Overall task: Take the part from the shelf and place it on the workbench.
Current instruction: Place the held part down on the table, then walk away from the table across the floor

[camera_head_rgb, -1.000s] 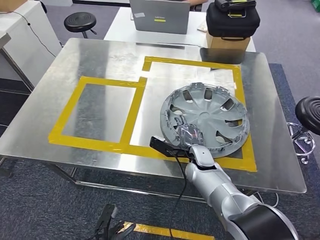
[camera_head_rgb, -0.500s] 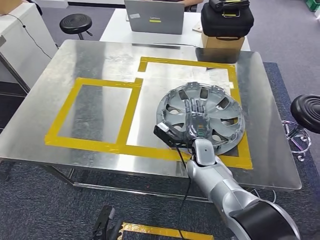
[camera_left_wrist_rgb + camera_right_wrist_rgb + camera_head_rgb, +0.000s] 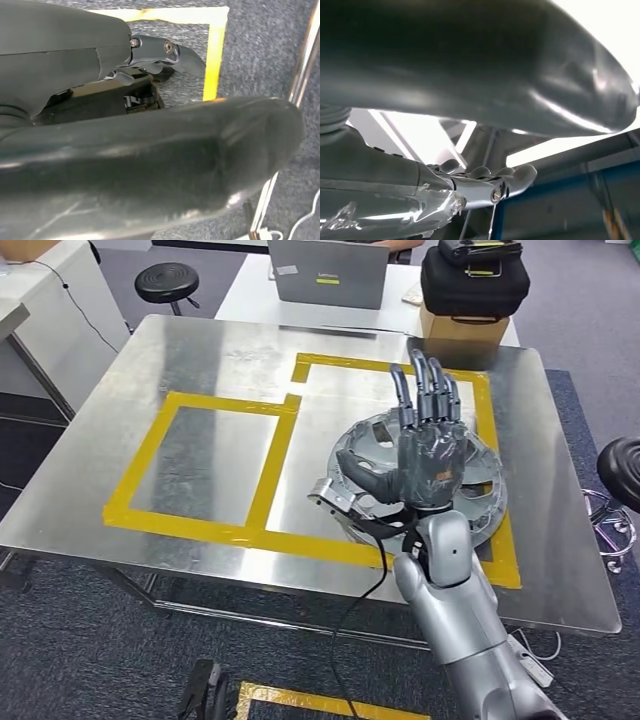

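Note:
The part, a silver hubcap [image 3: 483,492], lies flat on the steel workbench [image 3: 211,360], inside the larger yellow-taped rectangle [image 3: 494,430]. My right hand [image 3: 426,455] is raised above the hubcap's near side with its fingers straight up and spread, its thumb out to the side, and nothing in it. It hides the hubcap's middle. In the right wrist view, my right hand [image 3: 471,75] shows a thick thumb and straight fingers [image 3: 497,187] with nothing between them. My left hand [image 3: 151,150] hangs low over the carpet and holds nothing.
A second, smaller yellow-taped square [image 3: 204,465] lies on the workbench's left half. Behind the bench are a laptop [image 3: 328,275], a black case [image 3: 472,280] and a cardboard box [image 3: 460,328]. Black stools stand at back left [image 3: 162,282] and right [image 3: 623,465]. Yellow tape [image 3: 213,55] marks the floor.
My right hand has come off the hubcap, rising from flat on its face to fingers upright above it. The hubcap stays on the bench. The camera has shifted slightly.

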### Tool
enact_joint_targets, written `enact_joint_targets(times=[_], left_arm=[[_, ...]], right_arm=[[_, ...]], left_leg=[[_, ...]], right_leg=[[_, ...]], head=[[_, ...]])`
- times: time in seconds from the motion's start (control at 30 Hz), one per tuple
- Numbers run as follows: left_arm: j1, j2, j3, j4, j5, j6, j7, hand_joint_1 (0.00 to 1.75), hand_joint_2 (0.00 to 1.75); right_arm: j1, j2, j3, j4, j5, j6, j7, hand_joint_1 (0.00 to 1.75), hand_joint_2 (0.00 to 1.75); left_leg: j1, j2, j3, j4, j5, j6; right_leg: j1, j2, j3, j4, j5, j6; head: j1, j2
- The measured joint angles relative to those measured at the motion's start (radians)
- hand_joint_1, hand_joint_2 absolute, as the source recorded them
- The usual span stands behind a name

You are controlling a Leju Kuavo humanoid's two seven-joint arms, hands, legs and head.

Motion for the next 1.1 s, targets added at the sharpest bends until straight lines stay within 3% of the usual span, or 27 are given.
enact_joint_targets(times=[0.13,0.2,0.27,0.33,0.37,0.43,0.47,0.53,0.63,0.7,0.77,0.8,0.83,0.87,0.93,1.0,1.1], left_arm=[[0.004,0.002,0.010,0.000,0.007,0.003,-0.002,0.00,0.00],[0.005,0.003,0.012,0.000,0.018,0.007,-0.005,0.00,0.00],[0.008,0.004,0.019,0.000,0.033,0.013,-0.013,0.00,0.00],[0.013,0.006,0.030,0.000,0.051,0.016,-0.023,0.00,0.00],[0.015,0.007,0.037,0.000,0.066,0.016,-0.033,0.00,0.00],[0.018,0.009,0.060,0.000,0.116,0.017,-0.063,0.00,0.00],[0.019,0.010,0.077,0.000,0.145,0.018,-0.081,0.00,0.00],[0.022,0.012,0.114,0.000,0.192,0.015,-0.108,0.00,0.00],[0.033,0.015,0.158,0.000,0.226,-0.009,-0.119,0.00,0.00],[0.036,0.015,0.178,0.000,0.237,-0.024,-0.121,0.00,0.00],[0.038,0.016,0.194,0.000,0.261,-0.049,-0.123,0.00,0.00],[0.040,0.018,0.203,0.000,0.276,-0.067,-0.124,0.00,0.00],[0.042,0.019,0.212,0.000,0.290,-0.084,-0.122,0.00,0.00],[0.045,0.019,0.221,0.000,0.299,-0.097,-0.119,0.00,0.00],[0.049,0.019,0.233,0.000,0.309,-0.115,-0.108,0.00,0.00],[0.051,0.018,0.241,0.000,0.315,-0.132,-0.095,0.00,0.00],[0.052,0.018,0.253,0.000,0.313,-0.146,-0.069,0.00,0.00]], right_arm=[[0.062,0.022,-0.043,-0.174,-0.094,0.000,-0.121,0.00,0.00],[0.098,0.056,-0.067,-0.246,-0.215,0.000,-0.257,0.00,0.00],[0.155,0.093,-0.085,-0.317,-0.358,0.001,-0.384,0.00,0.00],[0.222,0.113,-0.087,-0.390,-0.493,0.001,-0.462,0.00,0.00],[0.256,0.117,-0.080,-0.431,-0.567,0.001,-0.497,0.00,0.00],[0.329,0.116,-0.042,-0.526,-0.708,0.002,-0.565,0.00,0.00],[0.366,0.111,-0.010,-0.578,-0.754,0.002,-0.591,0.00,0.00],[0.430,0.098,0.065,-0.668,-0.773,0.003,-0.612,0.00,0.00],[0.499,0.086,0.145,-0.758,-0.741,0.003,-0.610,0.00,0.00],[0.526,0.082,0.160,-0.784,-0.737,0.003,-0.598,0.00,0.00],[0.540,0.074,0.172,-0.792,-0.758,0.003,-0.591,0.00,0.00],[0.546,0.068,0.181,-0.793,-0.771,0.003,-0.587,0.00,0.00],[0.550,0.063,0.191,-0.793,-0.784,0.003,-0.584,0.00,0.00],[0.554,0.059,0.198,-0.794,-0.790,0.003,-0.580,0.00,0.00],[0.559,0.058,0.201,-0.795,-0.795,0.003,-0.577,0.00,0.00],[0.563,0.058,0.200,-0.796,-0.795,0.003,-0.577,0.00,0.00],[0.570,0.060,0.197,-0.797,-0.790,0.003,-0.577,0.00,0.00]], left_leg=[[0.002,0.003,-0.001,0.004,-0.010,-0.023],[0.001,0.006,-0.036,0.082,-0.059,-0.031],[0.001,0.006,-0.096,0.204,-0.113,-0.035],[0.001,0.007,-0.118,0.246,-0.111,-0.034],[0.001,0.007,-0.102,0.215,-0.086,-0.033],[0.001,0.007,-0.038,0.096,-0.028,-0.029],[0.001,0.006,-0.010,0.043,-0.013,-0.025],[-0.001,0.005,0.015,-0.005,-0.010,-0.016],[0.001,0.005,0.019,-0.011,-0.009,0.002],[0.004,0.006,0.021,-0.012,-0.007,0.012],[0.003,0.007,0.022,-0.012,-0.007,0.016],[0.002,0.008,0.022,-0.012,-0.007,0.017],[0.002,0.008,0.022,-0.012,-0.008,0.017],[0.001,0.009,0.023,-0.012,-0.008,0.017],[0.001,0.008,0.026,-0.012,-0.008,0.014],[-0.002,0.006,0.028,-0.011,-0.009,0.005],[-0.001,0.006,0.029,-0.016,-0.005,-0.014]], right_leg=[[0.000,0.004,0.005,-0.011,0.001,-0.023],[-0.003,0.002,0.009,-0.014,0.001,-0.033],[-0.002,0.000,0.011,-0.014,-0.001,-0.039],[-0.001,-0.001,0.013,-0.014,-0.002,-0.040],[-0.002,-0.001,0.014,-0.014,-0.003,-0.040],[0.000,0.000,0.016,-0.012,-0.006,-0.034],[0.002,0.001,0.016,-0.010,-0.008,-0.030],[0.006,0.003,0.015,-0.010,-0.009,-0.019],[0.003,0.003,0.014,-0.003,-0.020,-0.003],[0.002,0.001,-0.018,0.074,-0.071,0.005],[0.002,0.001,-0.074,0.202,-0.135,0.009],[0.002,0.001,-0.092,0.246,-0.149,0.010],[0.002,0.001,-0.094,0.256,-0.146,0.010],[0.002,0.001,-0.077,0.228,-0.126,0.009],[0.002,0.000,-0.003,0.099,-0.070,0.006],[0.003,0.002,0.051,0.003,-0.044,-0.002],[0.007,0.006,0.059,-0.017,-0.038,-0.021]], head=[[-0.004,0.000],[-0.006,0.000],[-0.008,0.000],[-0.008,0.000],[-0.008,0.000],[-0.008,0.000],[-0.008,0.000],[-0.008,0.000],[-0.004,0.000],[0.002,0.000],[0.007,0.000],[0.007,0.000],[0.008,0.000],[0.008,0.000],[0.008,0.000],[0.008,0.000],[0.008,0.000]])
